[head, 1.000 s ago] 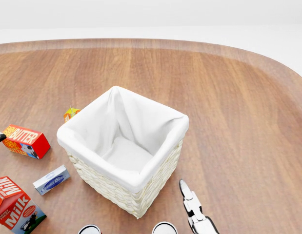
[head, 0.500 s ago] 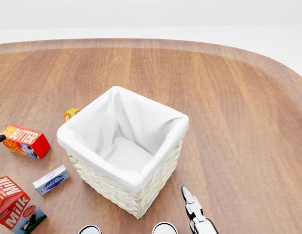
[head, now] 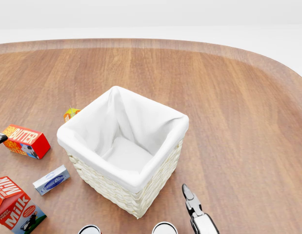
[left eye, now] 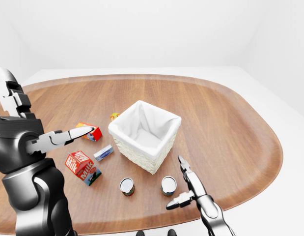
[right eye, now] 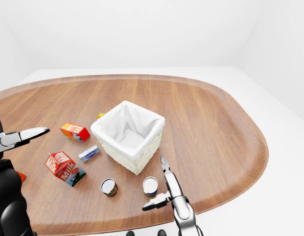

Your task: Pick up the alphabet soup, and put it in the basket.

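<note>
The robot stood at the near edge of an oval wooden table [left eye: 230, 123], with the approach step in hand and no can yet grasped. The right hand [right eye: 164, 189] hovered low at the bottom of the right-eye view, its fingers spread and empty: one finger pointed up toward the basket, another reached left toward the nearer of two upright cans. That right-hand can [right eye: 150, 186] stood just beside the fingertips but apart from them; a second can [right eye: 109, 187] stood to its left. Both showed pale tops, and their labels were too small to read, so which of the two was the alphabet soup could not be told; the hand's placement suggested the right-hand one. The white-lined wicker basket [right eye: 142, 160], empty, stood just above the cans in this view. To its left lay a butter box [left eye: 89, 132], a milk carton [left eye: 83, 167], a small blue-and-white packet [left eye: 103, 153] and, partly hidden behind the basket, a small yellow-orange item [head: 70, 114]. The left hand [left eye: 58, 138] was raised at the left-eye view's left with fingers extended and nothing in them. The next move would call for bringing the right hand sideways around the can, closing the fingers on its wall, then lifting it clear of the basket's rim before release.
</note>
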Motion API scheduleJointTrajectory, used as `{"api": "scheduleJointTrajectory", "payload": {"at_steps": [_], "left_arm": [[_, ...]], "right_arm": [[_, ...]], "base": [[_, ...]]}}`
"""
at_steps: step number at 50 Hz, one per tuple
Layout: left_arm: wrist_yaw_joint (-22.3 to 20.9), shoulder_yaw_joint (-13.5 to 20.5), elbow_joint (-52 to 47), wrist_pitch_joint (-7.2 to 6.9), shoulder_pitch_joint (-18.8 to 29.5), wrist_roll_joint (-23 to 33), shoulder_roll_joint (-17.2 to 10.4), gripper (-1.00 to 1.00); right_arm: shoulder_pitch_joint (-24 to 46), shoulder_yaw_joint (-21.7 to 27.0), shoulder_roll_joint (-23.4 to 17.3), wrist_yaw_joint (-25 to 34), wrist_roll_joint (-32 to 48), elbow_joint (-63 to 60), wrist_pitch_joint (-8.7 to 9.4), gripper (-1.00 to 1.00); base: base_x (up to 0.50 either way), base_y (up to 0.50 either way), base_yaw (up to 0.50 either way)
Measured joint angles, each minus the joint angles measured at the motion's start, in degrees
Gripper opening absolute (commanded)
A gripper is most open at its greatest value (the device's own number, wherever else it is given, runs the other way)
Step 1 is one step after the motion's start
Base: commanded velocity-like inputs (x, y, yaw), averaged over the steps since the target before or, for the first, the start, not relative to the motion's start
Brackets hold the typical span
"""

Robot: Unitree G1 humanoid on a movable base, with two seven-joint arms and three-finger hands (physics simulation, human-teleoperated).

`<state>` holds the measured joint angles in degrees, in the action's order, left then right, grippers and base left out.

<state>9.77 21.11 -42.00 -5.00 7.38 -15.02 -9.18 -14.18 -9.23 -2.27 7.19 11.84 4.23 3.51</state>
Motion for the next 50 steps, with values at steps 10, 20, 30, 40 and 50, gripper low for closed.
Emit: {"api": "scheduleJointTrajectory", "payload": {"at_steps": [10, 20, 30, 40, 50], "left_arm": [[-0.01, -0.04, -0.25, 0.0, -0.1, -0.02, 0.09, 1.0], [-0.1, 0.0, -0.17, 0.0, -0.15, -0.01, 0.1, 1.0], [-0.18, -0.13, 0.18, 0.0, -0.17, 0.17, 0.14, 1.0], [-0.2, -0.17, 0.25, 0.0, -0.14, 0.23, 0.15, 1.0], [-0.21, -0.35, 0.19, 0.0, -0.2, 0.38, 0.25, 1.0]], "right_arm": [[1.98, 0.81, 0.56, -0.43, 1.69, 2.33, 0.46, 1.0], [3.31, 0.61, 0.9, -0.95, 3.82, 3.47, 1.06, 1.0], [4.6, -0.02, 1.31, -1.33, 5.79, 4.16, 1.49, 1.0], [4.78, -1.1, 1.71, -1.21, 6.88, 2.72, 1.49, 1.0], [4.75, -2.52, 1.85, -1.19, 7.46, 1.55, 1.49, 1.0]], "base": [[0.0, 0.0, 0.0], [0.0, 0.0, 0.0], [0.0, 0.0, 0.0], [0.0, 0.0, 0.0], [0.0, 0.0, 0.0]]}}
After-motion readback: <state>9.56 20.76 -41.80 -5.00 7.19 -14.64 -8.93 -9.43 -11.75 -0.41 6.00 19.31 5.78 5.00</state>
